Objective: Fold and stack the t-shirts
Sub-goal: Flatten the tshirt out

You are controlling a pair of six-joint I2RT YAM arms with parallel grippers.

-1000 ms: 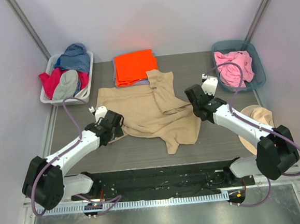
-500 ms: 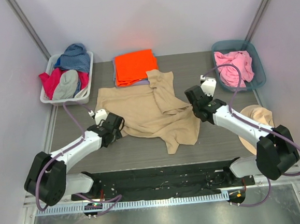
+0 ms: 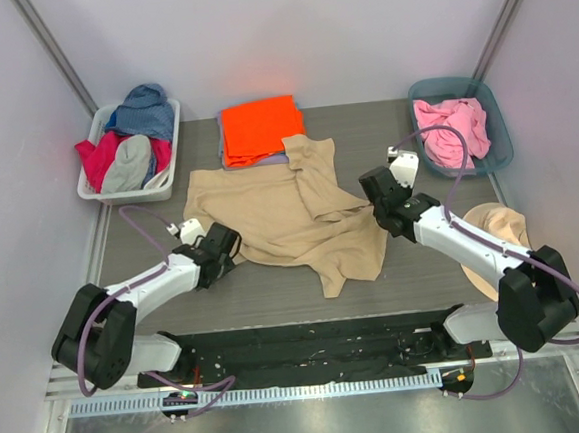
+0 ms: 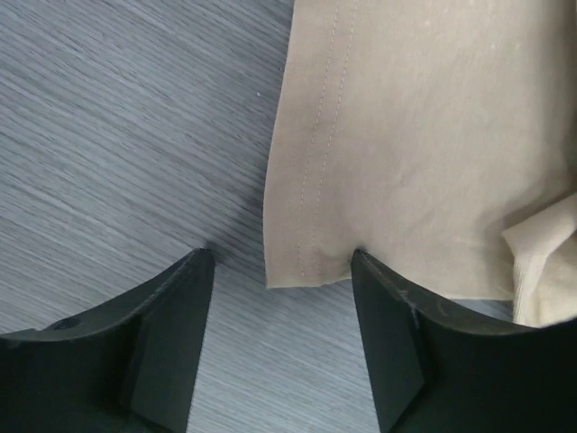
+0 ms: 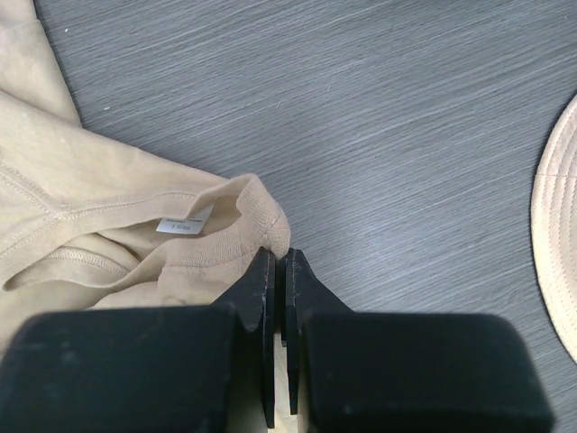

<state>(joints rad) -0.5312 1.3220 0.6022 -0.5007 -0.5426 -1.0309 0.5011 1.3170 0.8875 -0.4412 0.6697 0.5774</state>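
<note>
— Where's the tan shirt (image 3: 289, 211) rn?

— Mid table (image 3: 424, 266), spread out but rumpled. One sleeve is flopped over the body, and the other pokes toward the near edge. Its far edge lies over the near edge of the orange shirt (image 3: 257, 127).

— And the orange one?

— Folded flat at the far side, ctr. There's a lavender shirt (image 3: 265, 161) under it w/ only a thin strip showing.

— Left gripper (image 3: 221, 244)?

— It's low at the near-left corner of the tan shirt. Up close (image 4: 279, 262) the jaws stand apart w/ the stitched hem corner between them. One finger (image 4: 388, 307) touches the cloth edge and the other is on bare table. No pinch.

— Right gripper (image 3: 373, 192)?

— At the shirt's right side. Jaws (image 5: 279, 257) are pressed together on the ribbed collar, w/ the neck label just left of the tips.

— Anything else?

— A pink shirt (image 3: 451, 129) is heaped in a teal tub (image 3: 500, 150), far right. A white basket (image 3: 92, 187) sits far left w/ blue, red and grey clothes. A beige hat (image 3: 496, 230) lies on the right, near the right arm.
</note>
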